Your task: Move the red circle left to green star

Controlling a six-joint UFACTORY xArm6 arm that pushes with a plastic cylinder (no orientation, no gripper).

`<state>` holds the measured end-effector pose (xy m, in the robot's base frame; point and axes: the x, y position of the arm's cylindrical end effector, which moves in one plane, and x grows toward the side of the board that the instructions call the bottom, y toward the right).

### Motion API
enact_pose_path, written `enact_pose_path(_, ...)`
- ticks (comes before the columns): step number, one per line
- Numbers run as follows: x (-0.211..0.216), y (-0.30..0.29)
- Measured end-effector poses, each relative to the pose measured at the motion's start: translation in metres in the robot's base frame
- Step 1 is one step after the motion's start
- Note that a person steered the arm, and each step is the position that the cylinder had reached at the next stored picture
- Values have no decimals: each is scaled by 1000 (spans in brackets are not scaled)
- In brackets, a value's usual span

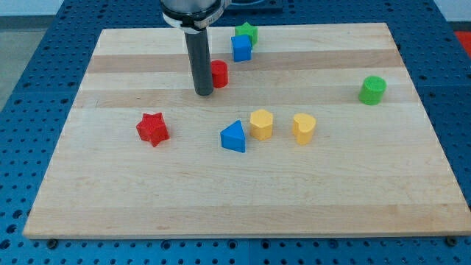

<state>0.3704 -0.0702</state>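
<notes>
The step in hand looks like the push itself, just begun or about to begin: my tip (204, 93) stands at the view's left of the red circle (219, 73), touching it or very nearly so, with the rod (199, 62) hiding the circle's left edge. The circle lies near the view's top of the board (88, 191), just below and to the left of the blue cube (241, 48), which sits against the green star (246, 32) and partly covers its lower side. By my reading the circle is meant to end beside the star on the view's left, so it has to travel upward and a little rightward, past the cube's left face. From where the tip is now, a push would send the circle rightward into the cube, which is a risk; I judge the next move calls for bringing the tip round to the circle's lower side and pushing toward the view's top, keeping clear of the cube so it does not shove the star away. The rod hangs upright from the dark mount (191, 11) at the view's top, its lower end on the board; it has no jaws and holds nothing, only pressing sideways. The red star (153, 129), blue triangle (234, 137), two yellow blocks (261, 124) (303, 127) and green cylinder (373, 90) lie well apart from this work
</notes>
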Motion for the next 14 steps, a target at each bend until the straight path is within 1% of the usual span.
enact_pose_path(1,0,27)
enact_pose_path(2,-9,27)
enact_pose_path(3,-25,6)
enact_pose_path(6,-76,-3)
enact_pose_path(9,-110,-7)
enact_pose_path(10,-95,-7)
enact_pose_path(11,-58,-11)
enact_pose_path(12,-35,-40)
enact_pose_path(13,-22,-85)
enact_pose_path(14,2,-129)
